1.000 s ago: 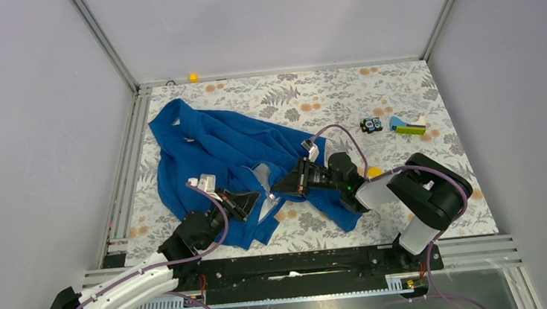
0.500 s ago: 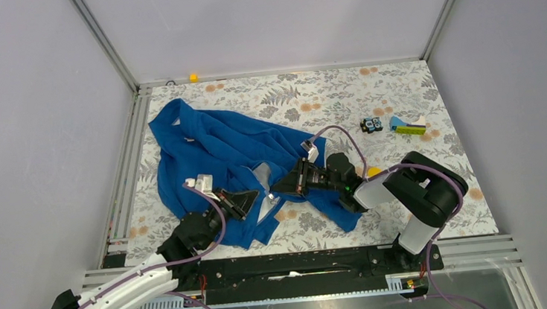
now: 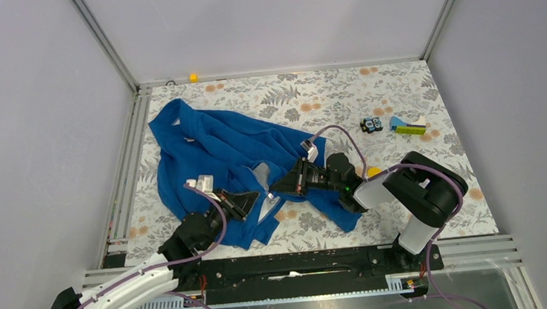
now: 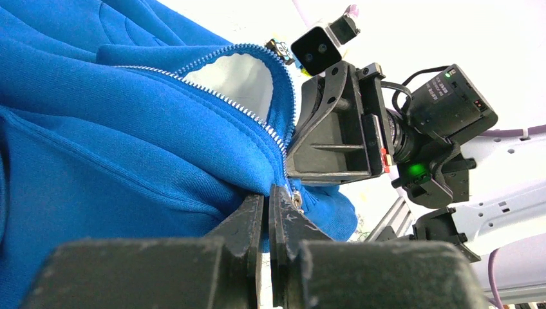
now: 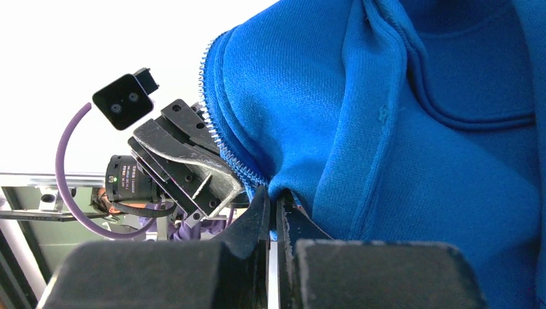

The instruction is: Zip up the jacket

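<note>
Jaws of left gripper point(image 4: 267, 193) clenched on hem of large royal-blue fabric jacket point(image 4: 96, 129), small silvery pull point(image 4: 296, 201) just right of them. Jaws of right gripper point(image 5: 270, 196) clenched on opposite hem, facing close: likely aligning 2 zipper halves for insertion.

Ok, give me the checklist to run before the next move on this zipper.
1. Left end effector shut on the jacket at the bottom of the opening: ok.
2. Right end effector shut on the jacket's edge: ok.
3. Zipper teeth joined: not ok; the front gapes and the white lining shows.
4. Silvery pull actually pinched: cannot tell; it sits right beside the left end effector.
5. Small black item apart from the jacket: ok.
</note>
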Action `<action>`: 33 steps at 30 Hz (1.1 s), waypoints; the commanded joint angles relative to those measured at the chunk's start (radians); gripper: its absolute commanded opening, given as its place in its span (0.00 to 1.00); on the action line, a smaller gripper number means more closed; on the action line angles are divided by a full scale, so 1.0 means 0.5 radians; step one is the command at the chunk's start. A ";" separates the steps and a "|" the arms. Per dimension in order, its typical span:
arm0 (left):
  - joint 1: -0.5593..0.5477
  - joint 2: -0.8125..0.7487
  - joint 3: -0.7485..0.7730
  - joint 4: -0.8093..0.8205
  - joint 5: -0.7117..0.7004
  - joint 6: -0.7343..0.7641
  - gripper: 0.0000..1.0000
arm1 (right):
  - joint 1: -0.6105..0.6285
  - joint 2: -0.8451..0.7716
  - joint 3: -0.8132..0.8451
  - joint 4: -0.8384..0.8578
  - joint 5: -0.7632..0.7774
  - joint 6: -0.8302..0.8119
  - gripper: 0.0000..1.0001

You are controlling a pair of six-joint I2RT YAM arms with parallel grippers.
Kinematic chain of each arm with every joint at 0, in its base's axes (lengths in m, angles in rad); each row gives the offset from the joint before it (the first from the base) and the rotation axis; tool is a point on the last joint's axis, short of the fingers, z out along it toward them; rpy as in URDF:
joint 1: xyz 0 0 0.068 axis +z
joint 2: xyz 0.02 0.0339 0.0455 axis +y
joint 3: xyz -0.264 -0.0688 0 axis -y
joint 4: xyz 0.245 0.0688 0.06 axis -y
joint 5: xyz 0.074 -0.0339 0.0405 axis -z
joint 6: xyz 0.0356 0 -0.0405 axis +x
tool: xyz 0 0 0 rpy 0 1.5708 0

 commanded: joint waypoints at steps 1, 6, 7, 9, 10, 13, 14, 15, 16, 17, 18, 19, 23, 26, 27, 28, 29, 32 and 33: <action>-0.004 0.018 -0.036 0.161 -0.027 -0.029 0.00 | 0.027 -0.048 0.055 0.110 0.067 -0.014 0.00; 0.000 0.018 -0.041 0.169 -0.023 -0.041 0.00 | 0.025 -0.083 0.060 0.038 0.094 -0.053 0.00; -0.002 0.014 -0.041 0.170 -0.023 -0.044 0.00 | 0.029 -0.080 0.059 0.040 0.097 -0.052 0.00; -0.001 0.007 -0.042 0.172 -0.025 -0.053 0.00 | 0.024 -0.076 0.057 0.050 0.103 -0.049 0.00; -0.002 0.006 -0.042 0.177 -0.022 -0.056 0.00 | 0.024 -0.079 0.060 0.047 0.106 -0.046 0.00; -0.004 0.008 -0.042 0.193 -0.022 -0.063 0.00 | 0.026 -0.070 0.062 0.070 0.116 -0.029 0.00; -0.003 0.010 -0.042 0.196 -0.018 -0.066 0.00 | 0.025 -0.066 0.067 0.092 0.120 -0.020 0.00; -0.002 0.018 -0.042 0.198 -0.019 -0.066 0.00 | 0.026 -0.061 0.075 0.103 0.120 -0.013 0.00; -0.001 0.023 -0.042 0.202 -0.016 -0.069 0.00 | 0.025 -0.059 0.084 0.106 0.113 -0.008 0.00; -0.001 0.027 -0.042 0.205 -0.014 -0.069 0.00 | 0.027 -0.056 0.098 0.104 0.112 -0.005 0.00; -0.001 0.034 -0.042 0.213 -0.011 -0.069 0.00 | 0.027 -0.062 0.104 0.099 0.115 -0.005 0.00; -0.002 0.035 -0.042 0.218 -0.010 -0.069 0.00 | 0.025 -0.068 0.105 0.095 0.128 -0.003 0.00; -0.002 0.059 -0.042 0.256 -0.017 -0.069 0.00 | 0.024 -0.079 0.141 0.088 0.127 -0.001 0.00; -0.001 0.088 -0.042 0.304 -0.006 -0.078 0.00 | 0.026 -0.076 0.142 0.109 0.137 0.018 0.00; -0.002 0.098 -0.042 0.316 -0.004 -0.081 0.00 | 0.028 -0.079 0.138 0.120 0.146 0.032 0.00; -0.003 0.109 -0.042 0.327 0.001 -0.082 0.00 | 0.028 -0.077 0.137 0.126 0.154 0.040 0.00; -0.004 0.118 -0.042 0.338 0.005 -0.083 0.00 | 0.029 -0.079 0.137 0.131 0.167 0.050 0.00; -0.002 0.134 -0.042 0.356 0.009 -0.091 0.00 | 0.030 -0.067 0.136 0.191 0.184 0.085 0.00; -0.002 0.135 -0.042 0.356 0.009 -0.093 0.00 | 0.030 -0.064 0.132 0.216 0.188 0.101 0.00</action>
